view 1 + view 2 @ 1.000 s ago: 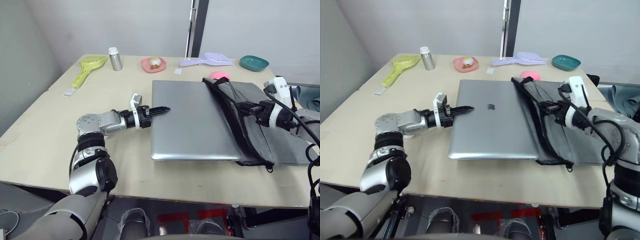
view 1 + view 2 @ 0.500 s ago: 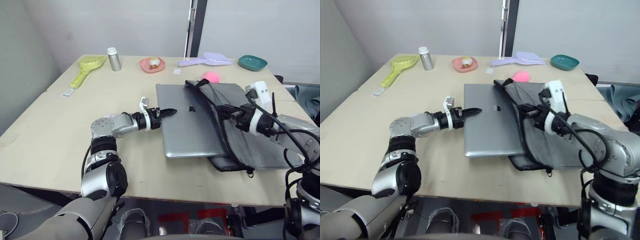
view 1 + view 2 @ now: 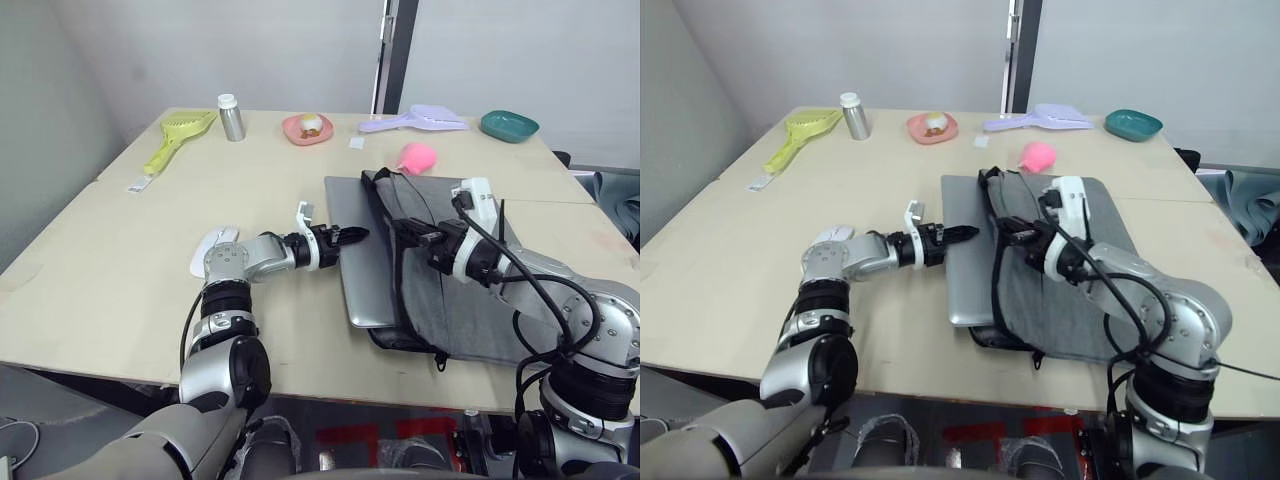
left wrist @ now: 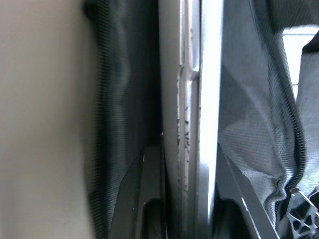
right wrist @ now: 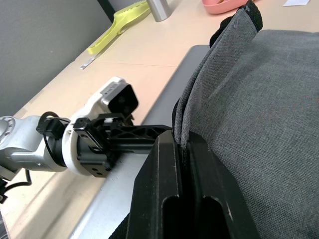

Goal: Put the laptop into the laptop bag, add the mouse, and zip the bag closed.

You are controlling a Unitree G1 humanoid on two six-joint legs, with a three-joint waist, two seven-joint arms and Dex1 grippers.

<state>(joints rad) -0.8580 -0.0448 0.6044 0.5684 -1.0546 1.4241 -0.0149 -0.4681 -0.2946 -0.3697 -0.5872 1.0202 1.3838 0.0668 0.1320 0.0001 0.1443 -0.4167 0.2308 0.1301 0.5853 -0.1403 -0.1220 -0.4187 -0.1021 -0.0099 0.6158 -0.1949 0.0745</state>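
Note:
The silver laptop (image 3: 354, 282) has its left edge held up off the table and is mostly inside the grey laptop bag (image 3: 470, 305), with a strip of its left side showing. My left gripper (image 3: 352, 236) is shut on the laptop's left edge; in the left wrist view its fingers (image 4: 151, 194) sit either side of the edge (image 4: 189, 99). My right gripper (image 3: 400, 229) is shut on the rim of the bag's upper flap (image 5: 199, 94), held over the laptop. The white mouse (image 3: 214, 240) rests on the table behind my left forearm.
A pink plush toy (image 3: 418, 156) sits just behind the bag. Along the far edge stand a metal bottle (image 3: 232, 118), a yellow-green scoop (image 3: 178, 135), a pink dish (image 3: 307, 128), a purple scoop (image 3: 415, 120) and a teal dish (image 3: 509, 125).
My right gripper has drawn the bag's flap leftward over the laptop while my left gripper moved right with the laptop's edge. Far less of the lid shows now. The mouse has come into view.

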